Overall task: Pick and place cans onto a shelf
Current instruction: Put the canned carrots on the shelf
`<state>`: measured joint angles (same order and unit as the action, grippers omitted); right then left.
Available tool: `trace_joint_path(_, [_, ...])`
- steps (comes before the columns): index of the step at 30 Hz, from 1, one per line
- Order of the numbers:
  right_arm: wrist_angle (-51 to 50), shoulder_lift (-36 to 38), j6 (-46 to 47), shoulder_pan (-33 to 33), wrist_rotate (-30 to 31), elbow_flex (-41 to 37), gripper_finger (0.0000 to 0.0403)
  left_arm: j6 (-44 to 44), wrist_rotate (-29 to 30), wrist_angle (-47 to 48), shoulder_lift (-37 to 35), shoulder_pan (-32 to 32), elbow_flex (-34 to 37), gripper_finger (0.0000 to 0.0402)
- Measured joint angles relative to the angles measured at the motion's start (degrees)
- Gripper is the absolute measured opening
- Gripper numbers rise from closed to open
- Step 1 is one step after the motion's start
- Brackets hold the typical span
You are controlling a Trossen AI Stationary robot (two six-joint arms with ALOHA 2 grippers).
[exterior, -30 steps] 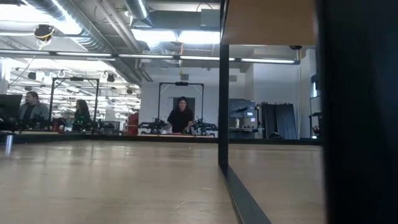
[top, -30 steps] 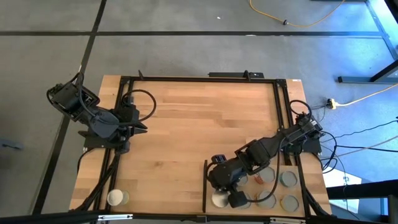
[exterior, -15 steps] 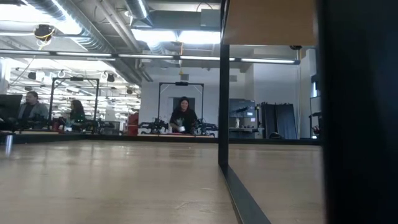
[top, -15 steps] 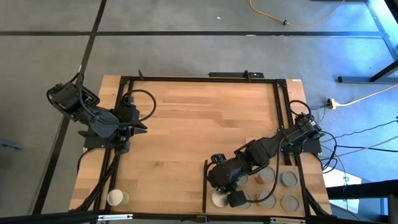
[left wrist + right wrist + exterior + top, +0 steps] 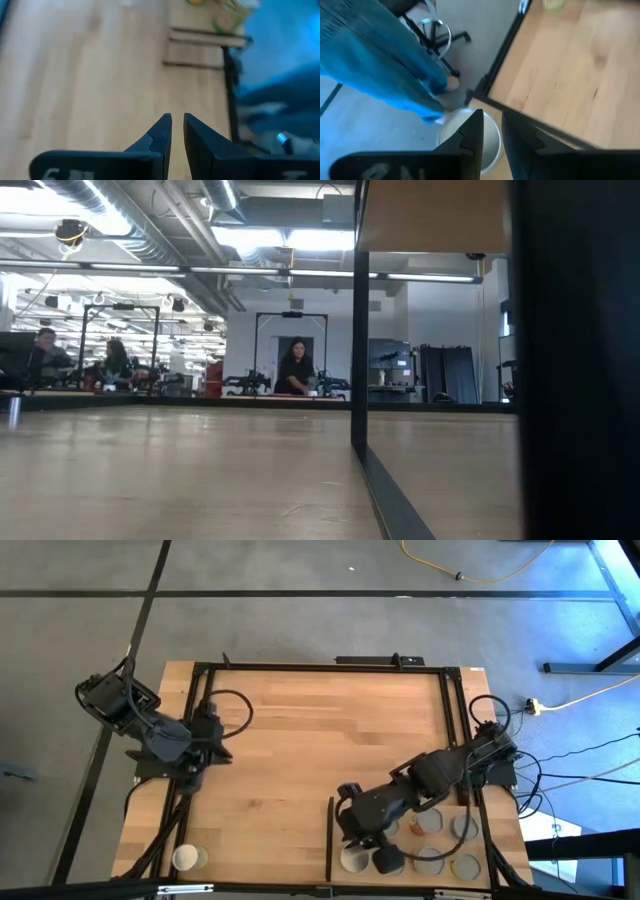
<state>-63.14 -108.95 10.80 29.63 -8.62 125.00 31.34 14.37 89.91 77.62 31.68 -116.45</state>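
Observation:
The shelf (image 5: 446, 845), a light-wood panel with a thin black strip (image 5: 330, 840) along its left side, lies at the table's near right. Several cans stand on it: grey-topped ones (image 5: 430, 823) (image 5: 465, 866), red-sided ones (image 5: 392, 830) and a wider cream-topped can (image 5: 350, 861) (image 5: 470, 137) by the strip. My right gripper (image 5: 362, 848) (image 5: 492, 131) hovers just above that can, open, with nothing between its fingers. Another cream-topped can (image 5: 187, 858) stands at the near left corner. My left gripper (image 5: 220, 745) (image 5: 177, 122) is moving at the left edge, slightly open.
The black frame rails (image 5: 455, 730) run along the table's sides. The middle of the tabletop (image 5: 320, 740) is bare wood. A person's blue trouser leg (image 5: 380, 65) and a chair base (image 5: 437, 35) are just beyond the near edge. People (image 5: 295, 365) move in the room behind.
My right gripper has risen off the cream-topped can, which stays standing on the shelf by the black strip; the arm's elbow has shifted a little toward the table's right. My left gripper has turned slightly in place.

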Motion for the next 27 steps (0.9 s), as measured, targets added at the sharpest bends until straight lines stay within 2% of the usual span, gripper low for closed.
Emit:
trace_joint_path(4, [-1.0, 0.1, -2.2, 0.0, 0.0, 4.8, 0.0069, 0.1, -7.1, 0.0, -0.2, 0.4, 4.0, 0.0043])
trace_joint_path(8, [-1.2, 0.2, -4.3, -0.2, 0.0, 9.4, 0.0067, 3.2, -12.3, 0.0, -3.2, 3.4, 10.6, 0.0043])
trace_joint_path(12, [1.1, 1.3, -6.5, -0.6, 0.9, 9.7, 0.0067, 10.0, -11.6, 0.1, -8.8, 7.3, 19.4, 0.0043])
trace_joint_path(16, [0.6, 1.3, -6.8, -1.0, 4.3, 10.0, 0.0067, 22.7, -7.9, -0.2, -17.2, 11.9, 28.1, 0.0043])
trace_joint_path(19, [0.2, 1.3, -6.6, -1.5, 5.1, 9.9, 0.0067, 31.0, -7.5, -2.9, -22.3, 16.3, 35.4, 0.0043])
trace_joint_path(23, [0.2, 1.3, -5.0, -2.2, 5.1, 9.9, 0.0067, 38.0, -10.5, -8.0, -25.9, 21.5, 45.6, 0.0043])
trace_joint_path(27, [0.2, 1.3, -3.8, -2.5, 5.1, 9.9, 0.0067, 41.1, -15.7, -17.4, -25.6, 26.0, 54.3, 0.0043])
